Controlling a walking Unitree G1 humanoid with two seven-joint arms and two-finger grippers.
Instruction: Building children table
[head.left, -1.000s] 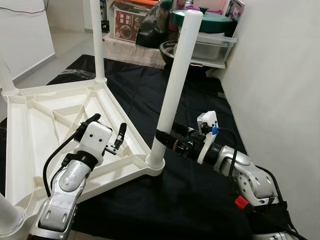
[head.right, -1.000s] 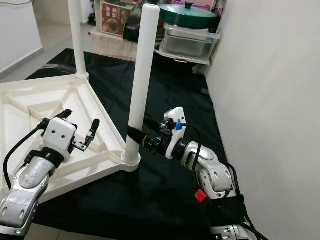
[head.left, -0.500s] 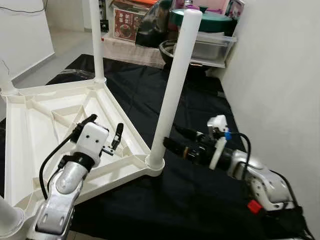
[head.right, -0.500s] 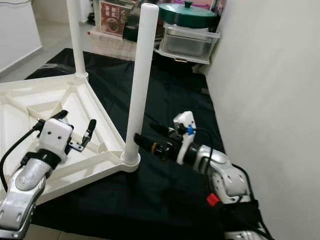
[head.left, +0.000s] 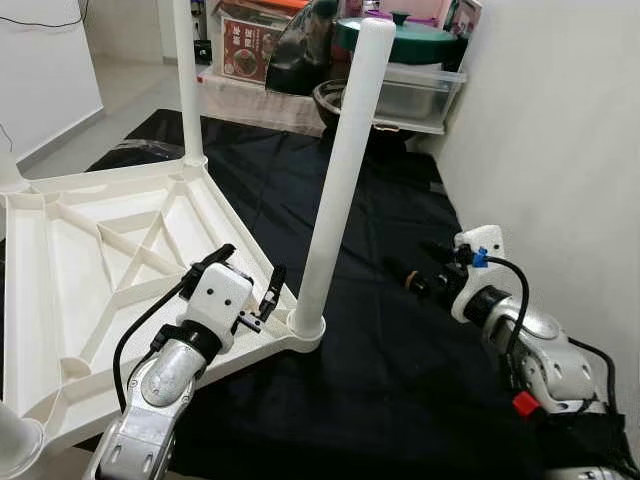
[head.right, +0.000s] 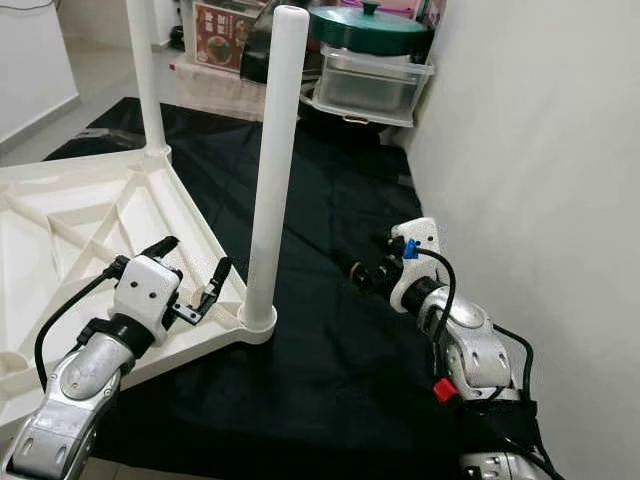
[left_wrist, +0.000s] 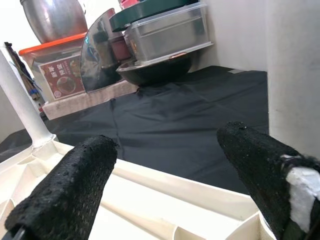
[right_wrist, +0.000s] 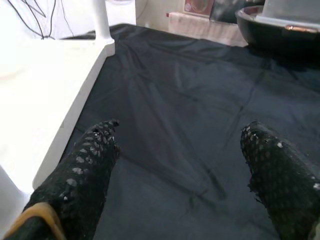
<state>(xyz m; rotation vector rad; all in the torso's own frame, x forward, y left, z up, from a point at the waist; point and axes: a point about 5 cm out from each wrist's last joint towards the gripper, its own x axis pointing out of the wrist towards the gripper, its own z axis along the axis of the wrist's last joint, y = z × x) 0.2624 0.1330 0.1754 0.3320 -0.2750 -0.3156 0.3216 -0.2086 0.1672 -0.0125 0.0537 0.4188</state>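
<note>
Head views: upside-down white plastic children's table (head.left: 90, 250) lies on the black cloth (head.left: 380, 360) so its sockets face up; the near white cylindrical leg (head.left: 340, 170) stands seated in the corner socket, long axis vertical. Left tool (head.left: 250, 290) hovers wide over the rim beside that leg; right tool (head.right: 372, 272) hangs apart over cloth. Wrist views: both tools' fingers (left_wrist: 65, 195) spread wide, holding nothing.

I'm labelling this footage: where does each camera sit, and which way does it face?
Left eye, right eye: on the head, looking down at the upturned table and its near leg; both arms show.
Left wrist: behind the open left gripper, facing the leg and black cloth.
Right wrist: behind the open right gripper, facing the cloth.
Shared: table and cloth.
</note>
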